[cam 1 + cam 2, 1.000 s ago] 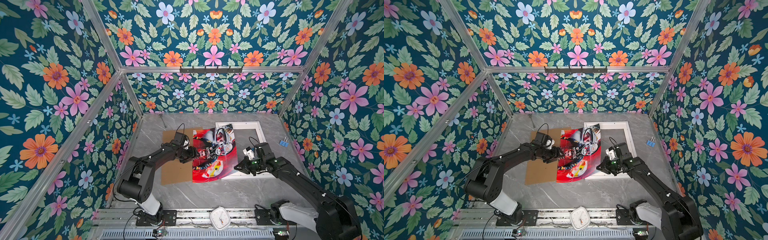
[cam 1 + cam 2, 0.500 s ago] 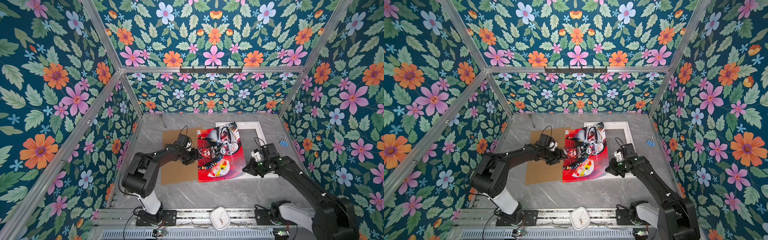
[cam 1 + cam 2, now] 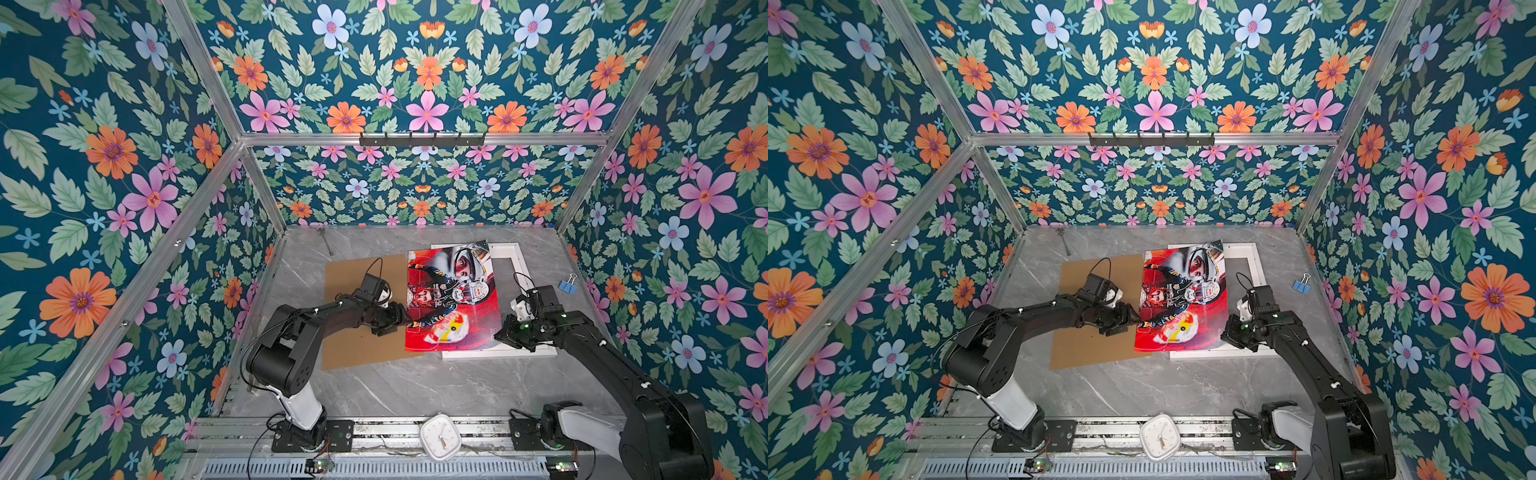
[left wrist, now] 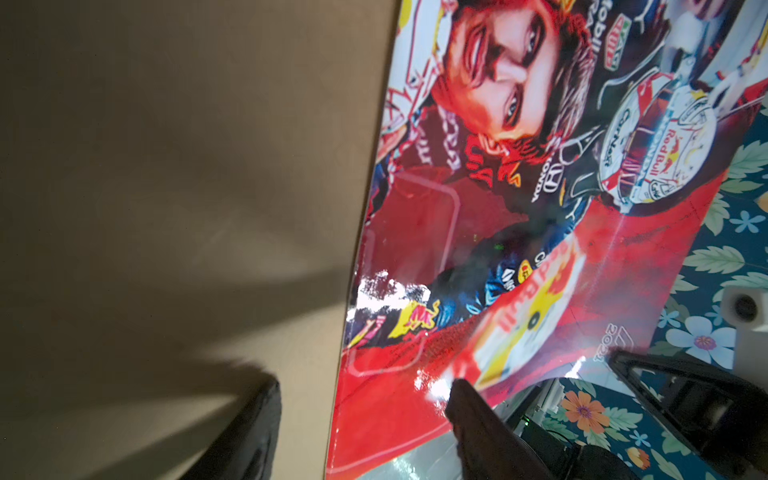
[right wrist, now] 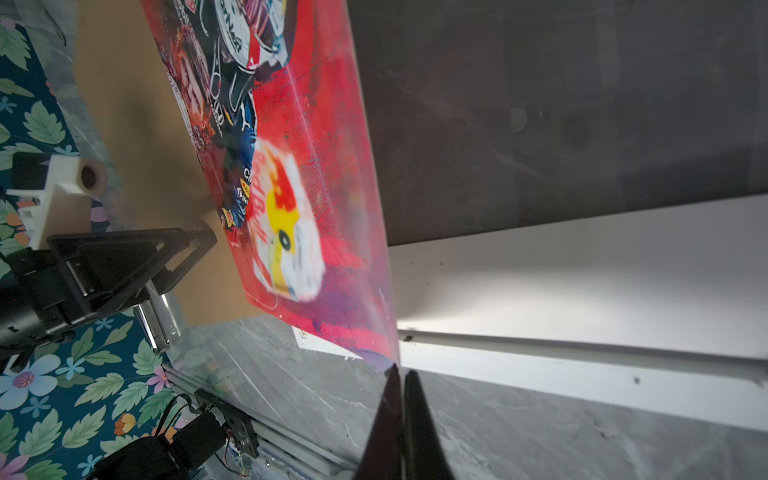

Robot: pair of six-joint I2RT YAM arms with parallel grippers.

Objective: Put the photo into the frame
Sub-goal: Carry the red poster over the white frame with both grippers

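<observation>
Glossy red rectangular photo (image 3: 453,299), clamped at five o'clock by right gripper (image 5: 401,376), left gripper (image 3: 405,323) agape at eight, overlay white moulded frame (image 3: 517,259), apparently for seating.

Photo (image 3: 453,299) over frame (image 3: 505,250), right of board (image 3: 357,332)

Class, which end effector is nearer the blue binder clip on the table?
Right. The right end effector is at the photo's near corner, on the blue binder clip's side; the left end effector is at the photo's opposite edge.

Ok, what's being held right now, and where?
The right gripper is shut on the photo, pinching its near right corner. The left gripper is open at the left edge, gripping nothing.
</observation>
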